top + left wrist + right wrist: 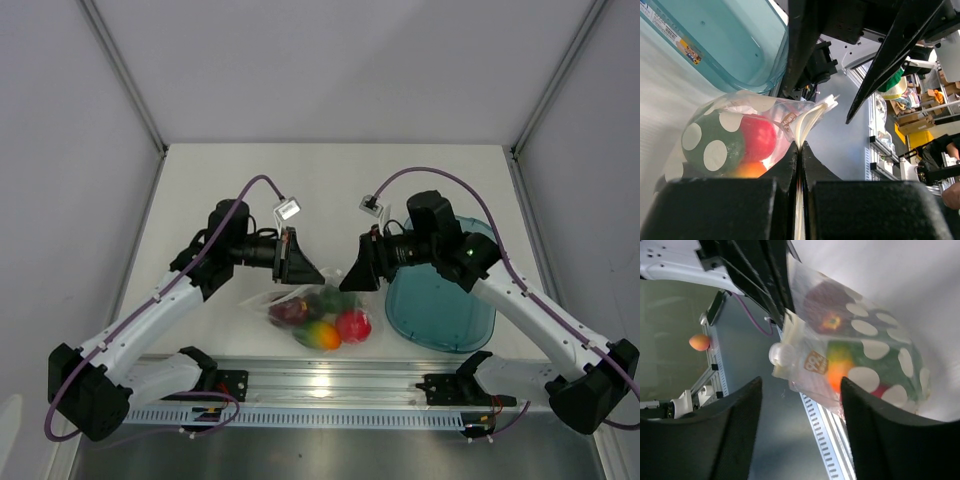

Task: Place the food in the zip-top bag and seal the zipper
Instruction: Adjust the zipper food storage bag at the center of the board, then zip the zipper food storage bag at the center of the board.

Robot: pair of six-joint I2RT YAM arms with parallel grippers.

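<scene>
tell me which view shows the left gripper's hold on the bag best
Left wrist: the left gripper pinches the zip-top bag at its mouth edge, seen close up. Top external shows the gripper at the bag, but the pinch is too small to make out. Right wrist shows the bag's mouth, but the pinch is unclear.

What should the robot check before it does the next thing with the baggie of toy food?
1. Is the food inside the zip-top bag? Ok, red tomato included.
2. Is the left gripper shut on the bag's mouth edge? Ok.
3. Is the right gripper open on either side of the mouth? Ok.
4. Is the zipper pressed closed all along? Cannot tell.
</scene>
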